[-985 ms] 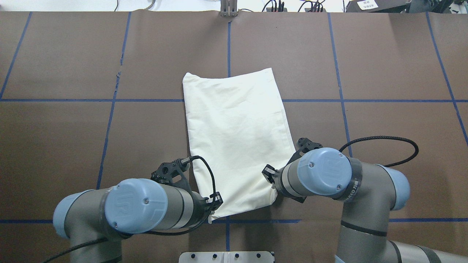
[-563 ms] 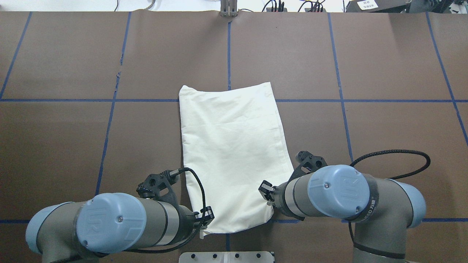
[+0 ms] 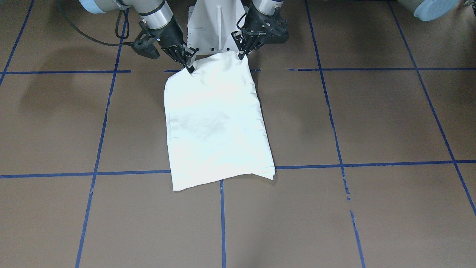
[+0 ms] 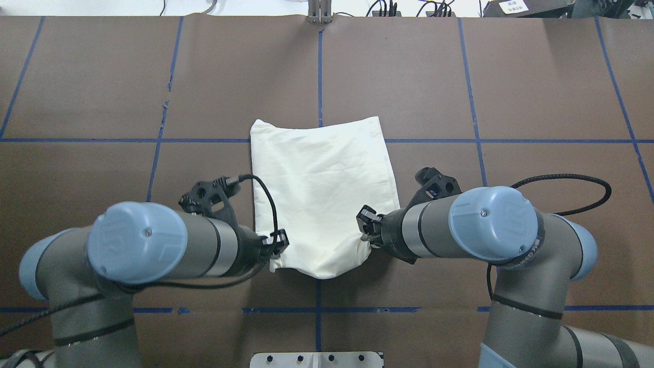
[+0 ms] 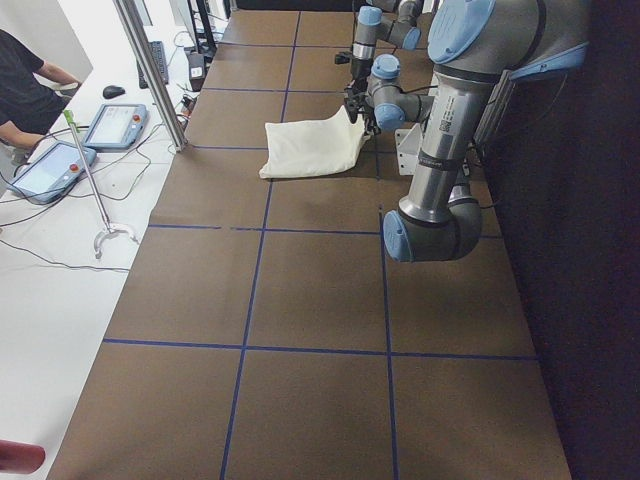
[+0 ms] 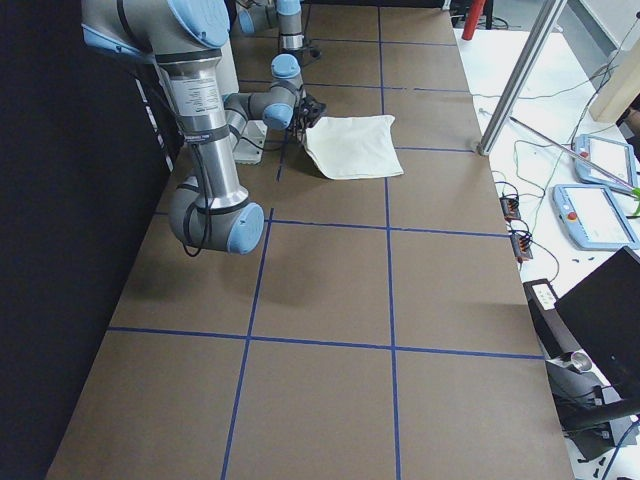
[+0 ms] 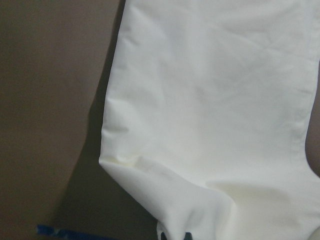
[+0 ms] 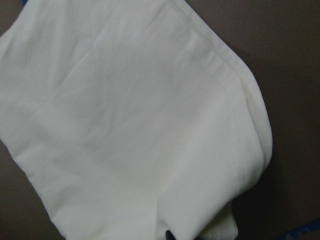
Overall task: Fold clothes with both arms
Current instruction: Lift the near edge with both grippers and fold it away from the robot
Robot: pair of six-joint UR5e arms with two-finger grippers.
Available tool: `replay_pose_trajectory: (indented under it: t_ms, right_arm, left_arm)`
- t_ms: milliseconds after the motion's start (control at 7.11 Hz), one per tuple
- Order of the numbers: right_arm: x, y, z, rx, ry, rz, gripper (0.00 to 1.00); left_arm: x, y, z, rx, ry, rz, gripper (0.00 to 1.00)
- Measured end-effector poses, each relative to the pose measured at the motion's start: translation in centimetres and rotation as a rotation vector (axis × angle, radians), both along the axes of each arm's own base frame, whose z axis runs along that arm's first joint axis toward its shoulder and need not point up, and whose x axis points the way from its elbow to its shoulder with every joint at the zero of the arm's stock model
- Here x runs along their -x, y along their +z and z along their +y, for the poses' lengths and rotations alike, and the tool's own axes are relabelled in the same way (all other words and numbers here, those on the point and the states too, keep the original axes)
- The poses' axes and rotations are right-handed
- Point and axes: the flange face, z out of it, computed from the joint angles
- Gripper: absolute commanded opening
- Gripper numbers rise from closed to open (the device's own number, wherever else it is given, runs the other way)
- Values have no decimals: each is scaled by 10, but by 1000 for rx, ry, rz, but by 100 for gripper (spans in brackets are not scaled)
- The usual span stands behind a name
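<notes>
Left gripper [image 3: 242, 56] pinching near corner of cloth [image 4: 322, 184]; my right gripper [image 3: 189, 67] pinching other near corner. Contact hidden under wrists from overhead; wrist views show only dark slivers at bottom edge. Near edge held off surface [image 4: 153, 76], sagging between grippers; far part flat. Left arm [image 4: 138, 245], right arm [image 4: 490, 225] angled inward, low.

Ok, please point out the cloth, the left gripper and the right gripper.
cloth [image 3: 215, 126], front-facing view, middle of cloth
left gripper [image 3: 242, 55], front-facing view, between its fingertips
right gripper [image 3: 189, 66], front-facing view, between its fingertips
</notes>
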Motion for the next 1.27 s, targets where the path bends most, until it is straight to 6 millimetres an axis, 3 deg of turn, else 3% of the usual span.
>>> replay_pose_trajectory:
  t_ms: [281, 563, 844, 1125, 1266]
  right_arm:
    - [6, 21, -86, 37, 66, -11, 0]
    - [16, 30, -169, 87, 93, -10, 0]
    - [39, 25, -219, 120, 109, 15, 0]
    - [48, 35, -244, 136, 126, 32, 6]
    - [51, 38, -254, 141, 133, 38, 99]
  left_arm:
    - [-8, 15, -94, -58, -58, -38, 0]
    - [-29, 41, -162, -75, -115, -42, 0]
    - [-33, 42, -186, -78, -138, -41, 0]
    - [-35, 38, -196, -81, -146, -40, 0]
    - [-37, 38, -200, -88, -145, -47, 0]
